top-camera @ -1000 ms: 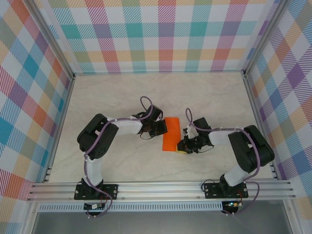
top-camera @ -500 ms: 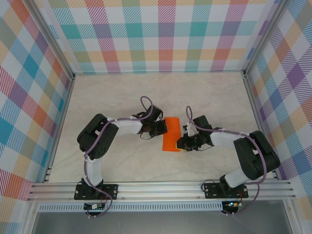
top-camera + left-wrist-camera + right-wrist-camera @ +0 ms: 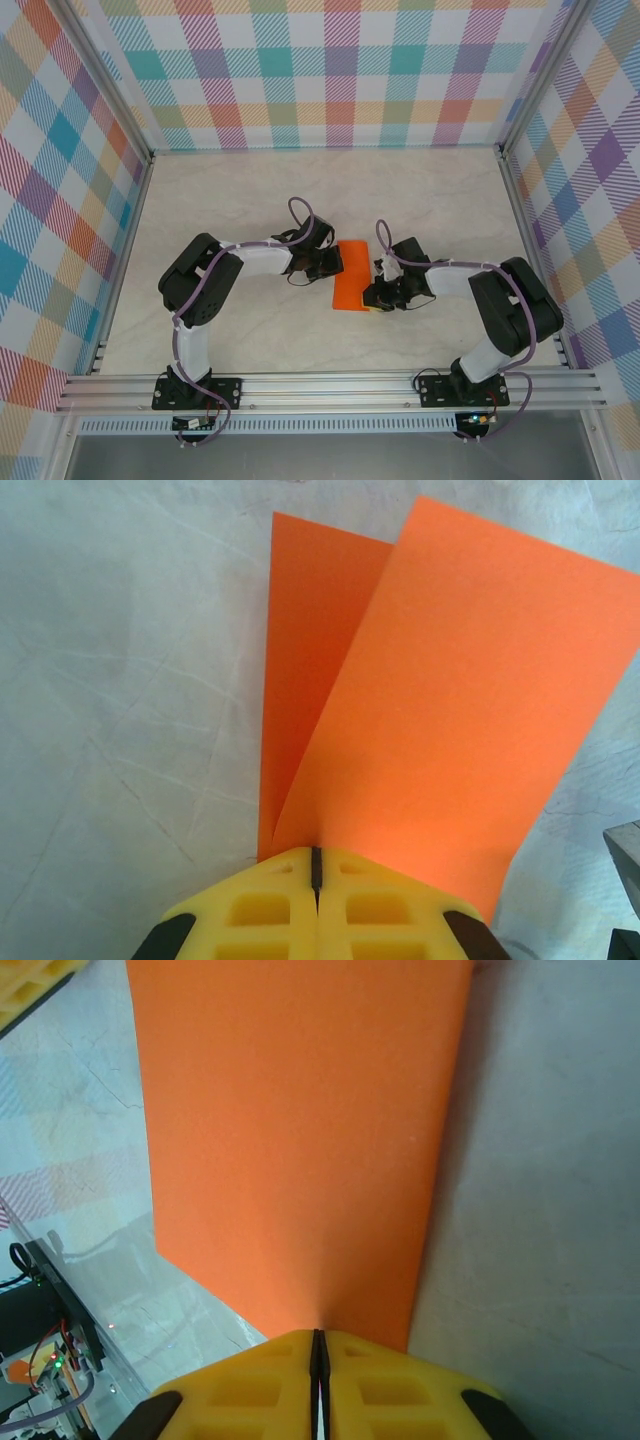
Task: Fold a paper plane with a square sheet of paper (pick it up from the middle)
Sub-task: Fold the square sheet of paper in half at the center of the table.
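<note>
The square sheet of paper (image 3: 350,276) is bright orange and lies folded in half as a narrow strip at the table's middle. In the left wrist view its upper layer (image 3: 450,710) lifts away from the lower layer (image 3: 300,630), and both meet at my left gripper (image 3: 316,852), which is shut on that edge. My left gripper (image 3: 338,263) sits at the strip's left side. My right gripper (image 3: 369,298) is at the strip's near right corner. Seen from the right wrist, the sheet (image 3: 300,1140) runs into the nearly shut right gripper (image 3: 319,1335).
The pale marble tabletop (image 3: 250,200) is walled by checked panels on three sides, with metal rails (image 3: 330,388) along the near edge. A yellow finger of the left gripper (image 3: 30,985) shows beyond the sheet in the right wrist view.
My right gripper has shifted a little left, closer against the sheet's right edge. The left gripper and the sheet have stayed in place.
</note>
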Robot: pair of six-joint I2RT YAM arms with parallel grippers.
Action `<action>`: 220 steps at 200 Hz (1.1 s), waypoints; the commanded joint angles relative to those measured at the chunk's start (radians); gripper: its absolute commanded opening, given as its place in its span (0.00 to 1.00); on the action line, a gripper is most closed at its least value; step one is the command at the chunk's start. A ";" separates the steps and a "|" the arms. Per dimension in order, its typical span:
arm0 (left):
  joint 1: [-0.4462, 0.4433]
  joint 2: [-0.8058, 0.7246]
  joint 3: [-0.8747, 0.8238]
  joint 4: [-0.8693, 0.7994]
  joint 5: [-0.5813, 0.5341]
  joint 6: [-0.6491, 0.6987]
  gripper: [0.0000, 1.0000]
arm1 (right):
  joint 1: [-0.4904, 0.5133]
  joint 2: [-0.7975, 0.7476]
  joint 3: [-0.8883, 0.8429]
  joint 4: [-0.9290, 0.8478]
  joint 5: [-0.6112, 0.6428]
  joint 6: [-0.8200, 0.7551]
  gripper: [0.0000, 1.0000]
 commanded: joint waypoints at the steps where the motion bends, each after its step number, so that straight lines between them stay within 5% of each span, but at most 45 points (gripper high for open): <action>1: -0.016 0.055 -0.017 -0.103 -0.028 0.023 0.00 | 0.011 -0.031 0.020 -0.061 0.074 -0.024 0.11; 95: -0.016 0.067 -0.009 -0.107 -0.023 0.025 0.00 | 0.007 -0.045 0.188 -0.061 0.157 -0.161 0.08; 174: -0.016 0.055 -0.014 -0.114 -0.030 0.029 0.00 | -0.076 0.077 0.213 0.014 -0.081 -0.127 0.08; 220: -0.016 0.056 -0.018 -0.112 -0.032 0.027 0.00 | -0.083 0.154 0.213 -0.002 0.013 -0.158 0.07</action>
